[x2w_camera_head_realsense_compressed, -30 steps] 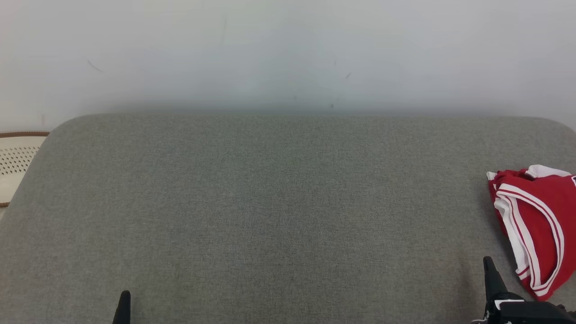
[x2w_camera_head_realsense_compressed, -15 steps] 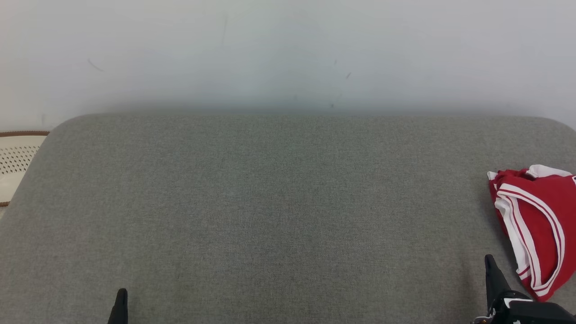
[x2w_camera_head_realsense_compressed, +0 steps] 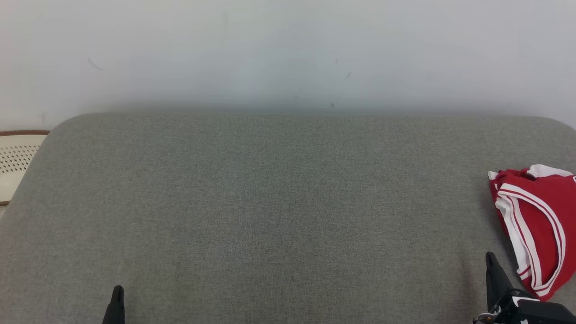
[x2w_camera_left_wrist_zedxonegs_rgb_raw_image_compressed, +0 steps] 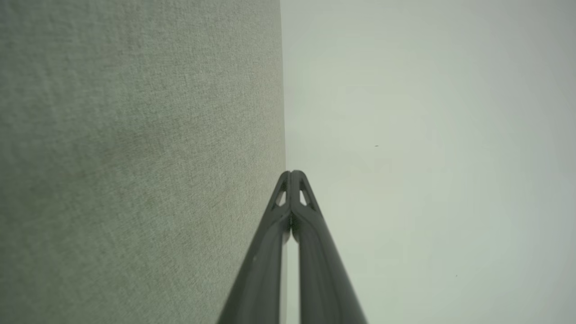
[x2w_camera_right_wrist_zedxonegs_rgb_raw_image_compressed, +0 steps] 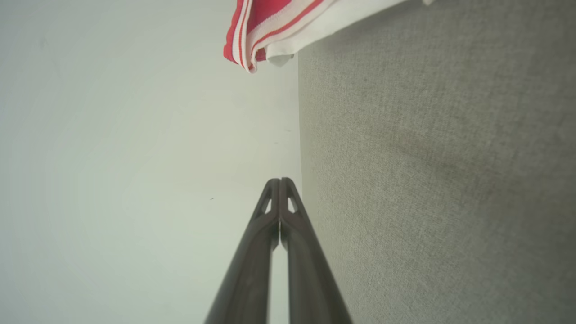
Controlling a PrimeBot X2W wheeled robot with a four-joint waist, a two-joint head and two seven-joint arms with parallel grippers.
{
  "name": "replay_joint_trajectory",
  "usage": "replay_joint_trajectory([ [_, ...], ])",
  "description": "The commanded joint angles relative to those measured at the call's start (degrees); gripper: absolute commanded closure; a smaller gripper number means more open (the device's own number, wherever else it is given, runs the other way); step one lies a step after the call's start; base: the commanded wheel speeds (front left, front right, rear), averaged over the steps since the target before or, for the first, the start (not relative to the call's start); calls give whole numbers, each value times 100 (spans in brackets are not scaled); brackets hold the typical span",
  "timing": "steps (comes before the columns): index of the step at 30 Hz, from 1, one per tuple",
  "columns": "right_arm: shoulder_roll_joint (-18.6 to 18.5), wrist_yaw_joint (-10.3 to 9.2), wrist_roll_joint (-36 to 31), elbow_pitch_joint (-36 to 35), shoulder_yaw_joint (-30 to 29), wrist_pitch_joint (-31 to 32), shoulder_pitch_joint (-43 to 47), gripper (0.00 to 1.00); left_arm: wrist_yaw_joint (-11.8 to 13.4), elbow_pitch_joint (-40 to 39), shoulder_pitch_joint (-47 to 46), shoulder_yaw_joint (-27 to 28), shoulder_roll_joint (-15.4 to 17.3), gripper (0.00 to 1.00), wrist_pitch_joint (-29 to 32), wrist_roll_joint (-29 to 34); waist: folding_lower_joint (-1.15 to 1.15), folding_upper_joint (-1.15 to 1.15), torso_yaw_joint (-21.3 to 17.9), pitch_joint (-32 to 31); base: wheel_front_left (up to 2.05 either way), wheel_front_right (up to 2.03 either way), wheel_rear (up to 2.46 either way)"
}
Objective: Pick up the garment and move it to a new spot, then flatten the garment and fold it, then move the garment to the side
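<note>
One grey padded surface (x2w_camera_head_realsense_compressed: 270,202) below one pale wall (x2w_camera_head_realsense_compressed: 288,45), with one red-and-white garment (x2w_camera_head_realsense_compressed: 537,225) bunched at the surface's right edge.
From the head: one perforated cream object (x2w_camera_head_realsense_compressed: 15,162) past the left edge; two dark grippers low down, left gripper (x2w_camera_head_realsense_compressed: 117,292) well apart from the garment, right gripper (x2w_camera_head_realsense_compressed: 490,261) just beside its near hem. From the wrists alone: both finger pairs pressed tip to tip, closed on nothing; striped trim at the top of the right wrist view.

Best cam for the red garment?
Head view: it shows the most of the garment, crumpled at the cushion's right edge, cropped by the frame. Right wrist view catches its striped hem at the top. Left wrist view faces cushion and wall.
</note>
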Motion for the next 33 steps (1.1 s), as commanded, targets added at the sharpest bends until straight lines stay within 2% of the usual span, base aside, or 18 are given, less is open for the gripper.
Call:
replay_joint_trajectory([
  [1,14,-4,146,-27,-17,39,-70,100,-34,-15,-46,21,25,100,40,-133,0,0,1,1,0,0,0],
  [6,15,-4,324,-35,-31,79,-74,100,-46,-27,-48,40,26,100,90,-310,0,0,3,5,0,0,0],
  [33,15,-4,311,-32,-28,74,-51,100,-46,-26,-45,38,25,100,77,-279,0,0,3,5,0,0,0],
])
